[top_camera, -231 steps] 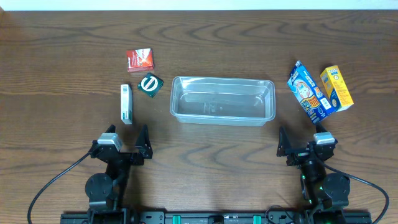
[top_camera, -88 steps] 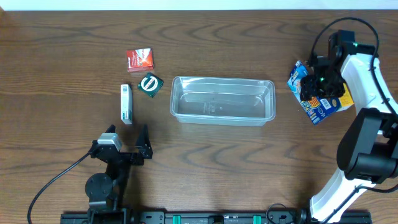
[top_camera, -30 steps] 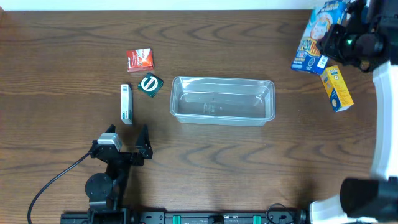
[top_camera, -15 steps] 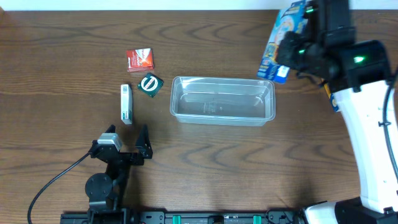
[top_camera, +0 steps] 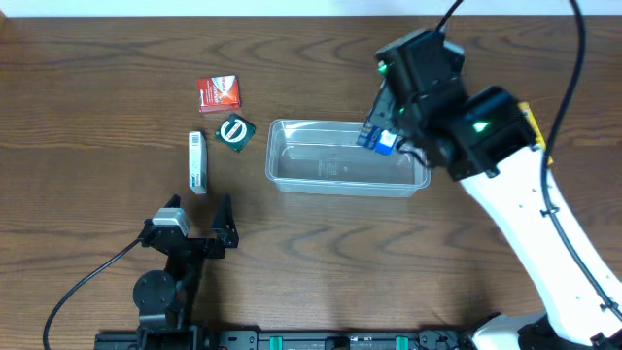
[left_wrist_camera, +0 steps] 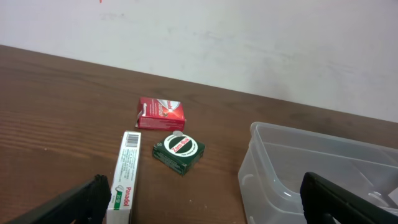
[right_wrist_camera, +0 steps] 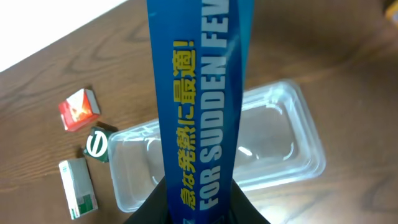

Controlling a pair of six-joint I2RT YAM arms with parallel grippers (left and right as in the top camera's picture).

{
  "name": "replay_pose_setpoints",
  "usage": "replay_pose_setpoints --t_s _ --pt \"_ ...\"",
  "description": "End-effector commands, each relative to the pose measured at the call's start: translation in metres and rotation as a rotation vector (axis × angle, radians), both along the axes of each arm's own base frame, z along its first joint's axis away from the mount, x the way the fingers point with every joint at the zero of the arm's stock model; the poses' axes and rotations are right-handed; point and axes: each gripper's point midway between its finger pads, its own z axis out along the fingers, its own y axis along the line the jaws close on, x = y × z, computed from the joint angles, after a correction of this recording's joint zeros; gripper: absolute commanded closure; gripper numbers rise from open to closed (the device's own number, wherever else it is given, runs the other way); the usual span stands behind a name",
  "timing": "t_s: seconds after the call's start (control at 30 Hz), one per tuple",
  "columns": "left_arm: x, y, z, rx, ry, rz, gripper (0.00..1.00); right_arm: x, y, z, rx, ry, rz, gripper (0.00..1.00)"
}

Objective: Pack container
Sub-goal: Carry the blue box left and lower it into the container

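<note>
My right gripper (right_wrist_camera: pixel 199 210) is clamped on the one blue box (right_wrist_camera: pixel 199 93), above the right end of the one clear container (top_camera: pixel 347 157) mid-desk, while my left gripper (top_camera: pixel 199 220) is spread wide by the near edge, and three small boxes lie toward the left edge: a red box (top_camera: pixel 219 93), a green box (top_camera: pixel 234 131) and a white box (top_camera: pixel 197 162).

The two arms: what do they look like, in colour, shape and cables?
The right arm has long white links, a black wrist housing with small green lights, and thin black cables. The left arm is black, with a grey block at its wrist and a black cable looping off its wrist. The left hand has two black tapered fingers.
</note>
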Motion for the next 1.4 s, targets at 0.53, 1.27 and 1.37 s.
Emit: replay_pose_setpoints --t_s 0.53,1.27,1.37 --pt "0.0 0.0 -0.017 0.007 0.048 -0.003 0.02 -0.017 0.021 -0.081 0.221 0.081 -0.399 0.87" --pt "0.0 0.0 -0.017 0.007 0.048 -0.003 0.02 -0.036 0.005 -0.104 0.326 0.154 -0.722 0.82" --pt "0.0 0.0 -0.017 0.007 0.048 -0.003 0.02 -0.036 0.005 -0.104 0.333 0.154 -0.732 0.82"
